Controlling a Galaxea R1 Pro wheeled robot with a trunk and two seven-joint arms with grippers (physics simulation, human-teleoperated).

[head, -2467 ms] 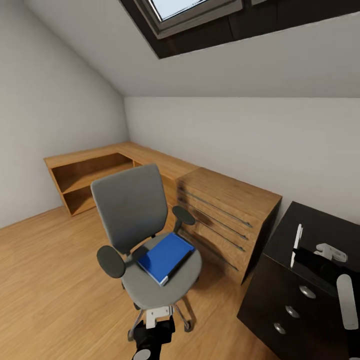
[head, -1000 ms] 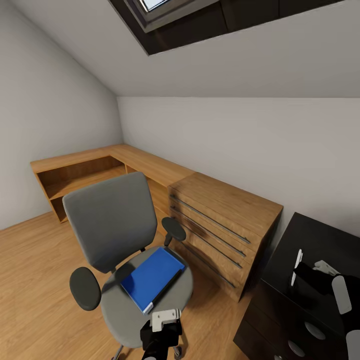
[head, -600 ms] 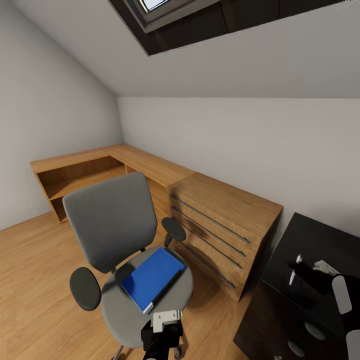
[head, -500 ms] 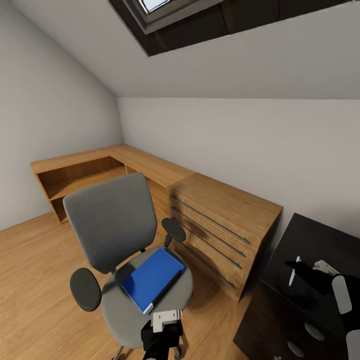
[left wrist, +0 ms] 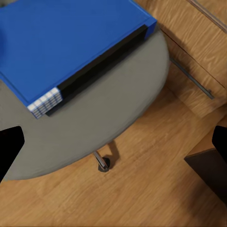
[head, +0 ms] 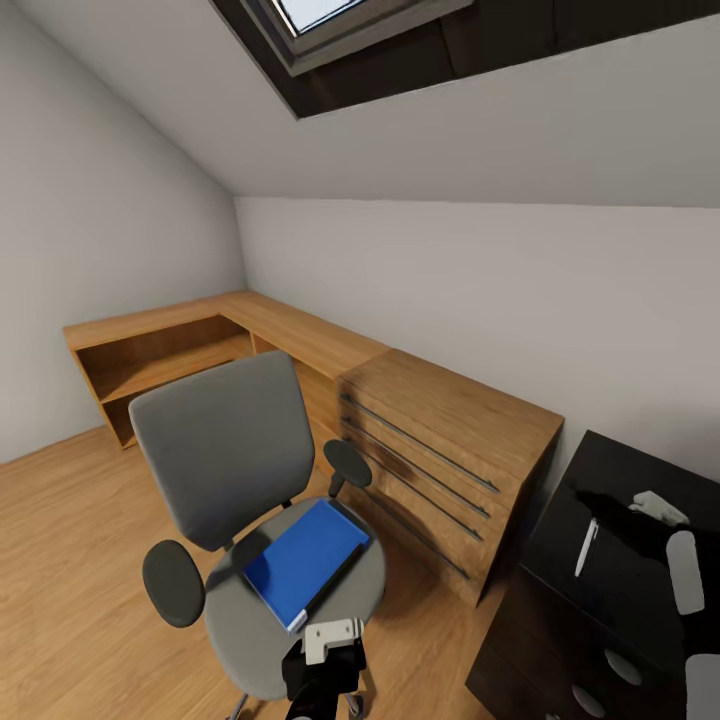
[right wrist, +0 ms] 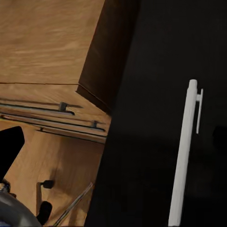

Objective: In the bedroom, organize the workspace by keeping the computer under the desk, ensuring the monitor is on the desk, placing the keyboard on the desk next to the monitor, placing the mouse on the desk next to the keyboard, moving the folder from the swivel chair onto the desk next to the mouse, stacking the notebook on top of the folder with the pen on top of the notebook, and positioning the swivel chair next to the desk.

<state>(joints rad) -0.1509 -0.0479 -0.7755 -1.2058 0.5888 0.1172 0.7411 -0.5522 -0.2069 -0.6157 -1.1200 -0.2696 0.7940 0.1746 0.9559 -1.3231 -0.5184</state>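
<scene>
Pen (head: 586,546) lay flat on the black desk (head: 640,470), released; right gripper (right wrist: 118,142) jaws spread. Left gripper (left wrist: 113,142) jaws spread over the seat's front edge.

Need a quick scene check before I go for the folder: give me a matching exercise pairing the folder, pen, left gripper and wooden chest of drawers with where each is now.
1 folder
2 pen
3 left gripper
4 wooden chest of drawers

A between swivel chair and desk
B lying on the desk top
C on the chair seat
D open over the seat's front edge

1-C, 2-B, 3-D, 4-A
</scene>
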